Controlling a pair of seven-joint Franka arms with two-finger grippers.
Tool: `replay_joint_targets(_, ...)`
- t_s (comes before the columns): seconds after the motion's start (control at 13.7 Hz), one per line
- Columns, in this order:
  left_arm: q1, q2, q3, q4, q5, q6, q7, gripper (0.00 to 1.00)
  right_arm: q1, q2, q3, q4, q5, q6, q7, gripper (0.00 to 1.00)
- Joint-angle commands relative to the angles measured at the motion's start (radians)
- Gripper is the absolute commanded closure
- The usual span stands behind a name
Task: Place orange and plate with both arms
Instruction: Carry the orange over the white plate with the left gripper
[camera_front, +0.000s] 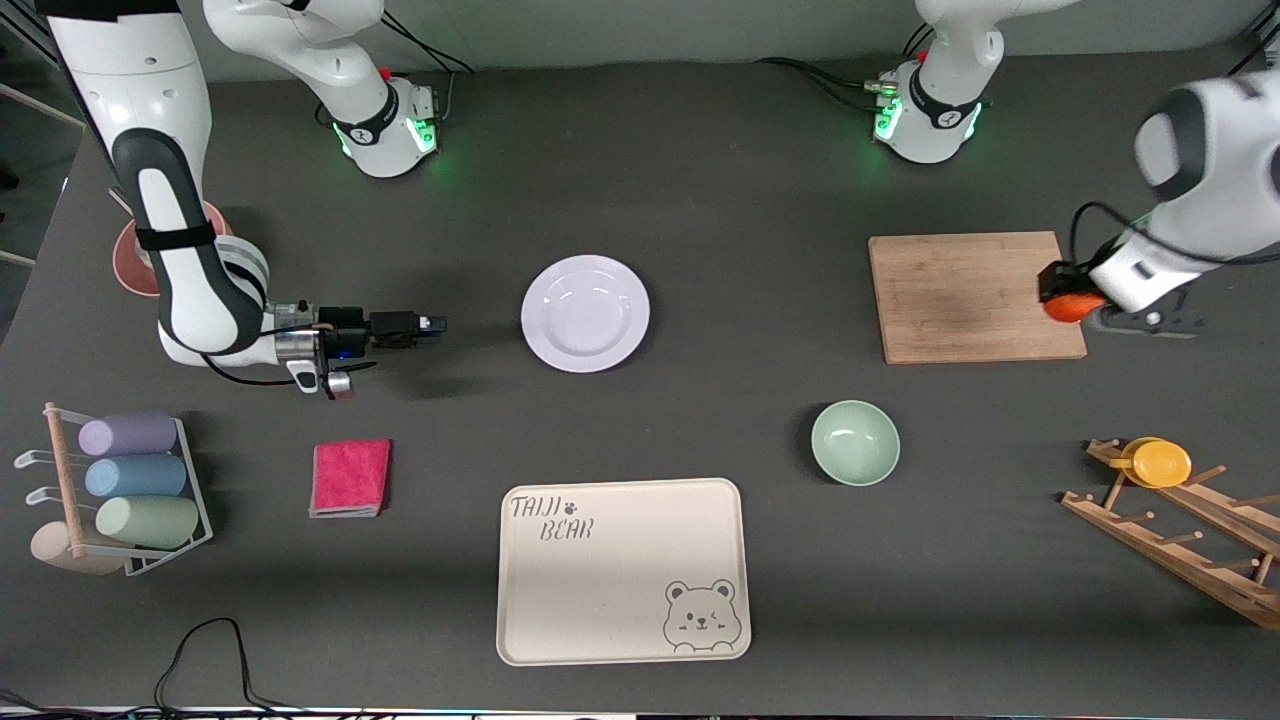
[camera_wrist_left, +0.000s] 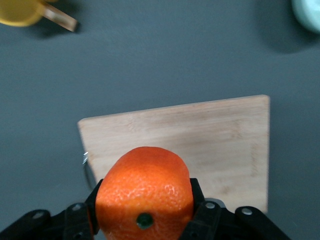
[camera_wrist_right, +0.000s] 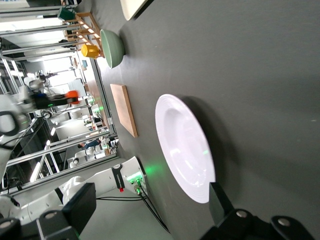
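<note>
The orange (camera_front: 1072, 306) is small, round and bright, held at the edge of the wooden cutting board (camera_front: 975, 297) that lies toward the left arm's end of the table. My left gripper (camera_front: 1062, 298) is shut on it. The left wrist view shows the orange (camera_wrist_left: 144, 192) pressed between both black fingers (camera_wrist_left: 84, 220), with the board (camera_wrist_left: 200, 140) under it. The white glossy plate (camera_front: 585, 313) lies flat mid-table. My right gripper (camera_front: 438, 325) is held well above the table and nearly level beside the plate, toward the right arm's end, open and empty. The right wrist view shows the plate (camera_wrist_right: 182, 145) just ahead of the spread fingers (camera_wrist_right: 220, 202).
A pale-green bowl (camera_front: 855, 442) and a cream bear tray (camera_front: 620, 570) lie nearer the front camera. Beside them are a pink cloth (camera_front: 350, 477) and a rack of cups (camera_front: 120, 490). A wooden peg rack carries a yellow cup (camera_front: 1160, 462). A reddish bowl (camera_front: 135, 260) sits under the right arm.
</note>
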Motion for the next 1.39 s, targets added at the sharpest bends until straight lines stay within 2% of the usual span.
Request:
replay_joint_targets(0.0,-0.008,0.002,-0.009,0.118,-0.006,-0.120,-0.059,0.51,0.001,0.035,-0.014,0.032,0.025,-0.001,-0.019,0.00)
replay_joint_targets(0.22,-0.078,-0.004,-0.081,0.167,-0.011,-0.175,-0.255,0.51,0.010,0.045,-0.014,0.052,0.022,0.037,0.002,0.00)
replay_joint_targets(0.44,-0.196,0.005,-0.194,0.184,-0.058,-0.168,-0.547,0.51,0.033,0.082,-0.012,0.102,0.014,0.046,0.028,0.00)
replay_joint_targets(0.59,-0.262,0.046,-0.279,0.230,-0.078,-0.165,-0.714,0.51,0.047,0.087,-0.011,0.125,0.014,0.049,0.051,0.00)
replay_joint_targets(0.73,-0.333,0.141,-0.363,0.334,-0.084,-0.160,-0.889,0.51,0.052,0.102,-0.009,0.128,0.016,0.065,0.048,0.00)
replay_joint_targets(0.88,-0.431,0.259,-0.409,0.452,-0.072,-0.119,-1.076,0.51,0.055,0.110,-0.009,0.124,0.016,0.072,0.036,0.00)
replay_joint_targets(0.95,-0.498,0.325,-0.409,0.515,-0.060,-0.097,-1.159,0.51,0.055,0.110,-0.009,0.122,0.016,0.072,0.036,0.00)
replay_joint_targets(1.17,-0.702,0.553,-0.409,0.734,0.079,-0.090,-1.409,0.51,0.061,0.125,-0.008,0.119,0.022,0.075,0.031,0.00)
replay_joint_targets(1.32,-0.796,0.687,-0.406,0.857,0.144,-0.090,-1.509,0.51,0.058,0.145,-0.009,0.116,0.025,0.075,-0.016,0.00)
